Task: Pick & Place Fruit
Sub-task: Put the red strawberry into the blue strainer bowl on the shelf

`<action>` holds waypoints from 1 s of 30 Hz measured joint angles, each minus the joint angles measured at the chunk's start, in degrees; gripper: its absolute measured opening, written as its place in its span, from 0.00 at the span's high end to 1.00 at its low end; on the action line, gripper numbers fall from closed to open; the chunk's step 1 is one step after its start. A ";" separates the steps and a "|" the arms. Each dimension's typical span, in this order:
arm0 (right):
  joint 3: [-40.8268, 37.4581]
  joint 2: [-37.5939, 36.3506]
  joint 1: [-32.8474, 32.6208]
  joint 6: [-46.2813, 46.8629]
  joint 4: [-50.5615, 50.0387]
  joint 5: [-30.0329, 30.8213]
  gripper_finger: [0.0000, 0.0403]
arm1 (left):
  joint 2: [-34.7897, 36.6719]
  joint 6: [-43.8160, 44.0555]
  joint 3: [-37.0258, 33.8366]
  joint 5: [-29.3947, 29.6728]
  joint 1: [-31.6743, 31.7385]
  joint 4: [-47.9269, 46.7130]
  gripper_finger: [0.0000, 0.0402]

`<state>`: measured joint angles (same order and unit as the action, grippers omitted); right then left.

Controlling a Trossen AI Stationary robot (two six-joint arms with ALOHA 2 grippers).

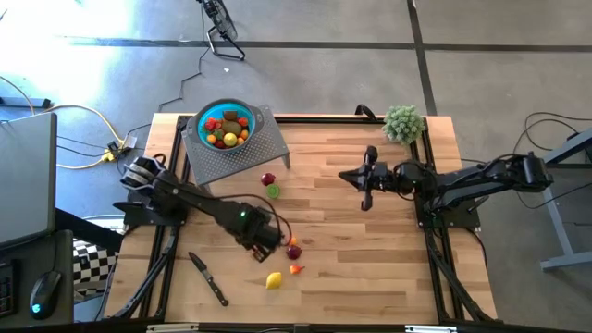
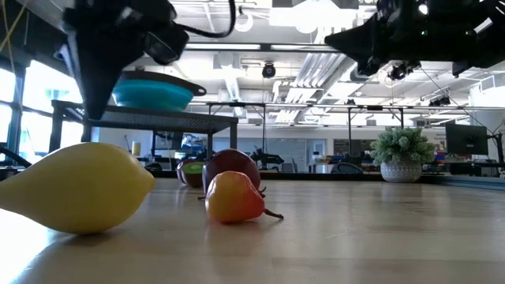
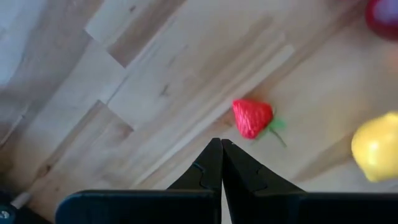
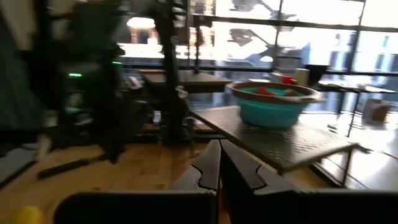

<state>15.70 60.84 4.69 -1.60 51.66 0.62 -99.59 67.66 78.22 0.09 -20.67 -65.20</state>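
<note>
Wooden planks made up the table (image 1: 370, 250), and on them we saw 6 loose fruits: a dark maroon one (image 1: 268, 179) beside a lime green one (image 1: 274, 191) near the grey perforated stand (image 1: 264, 145), then another maroon one (image 1: 294, 252), a small orange one beside it, a small red-orange strawberry (image 1: 296, 269) with a green stalk, and a glossy yellow lemon (image 1: 274, 279) nearer the front edge. More fruit, red, orange, yellow and dark, filled the teal bowl (image 1: 200, 123) on that stand.

We found the left gripper (image 1: 277, 235) over the table just beside the second maroon fruit, its fingers (image 3: 211, 165) pressed together and holding nothing; its wrist view showed the strawberry just beyond the fingertips. The right gripper (image 1: 366, 199) hung above the bare middle of the table, likewise clenched and empty. A black-handled knife (image 1: 209, 278) lay near the front left, and a fuzzy green plant ball (image 1: 403, 123) sat at the far right corner.
</note>
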 joint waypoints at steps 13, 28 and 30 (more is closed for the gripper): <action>0.00 -6.30 1.15 -1.03 -13.22 -5.98 0.99 | 0.00 4.19 0.00 3.61 2.47 2.67 1.00; 0.03 -24.32 1.46 -9.13 -23.24 -6.65 0.99 | 0.00 21.34 0.00 0.32 0.67 6.01 1.00; 0.04 -23.49 1.42 -10.02 -23.21 -7.01 0.99 | 0.00 25.42 0.00 -1.19 -0.10 7.30 1.00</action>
<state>15.75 37.35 6.11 -11.62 28.45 -6.39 -99.59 93.08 78.22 -1.10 -20.77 -57.90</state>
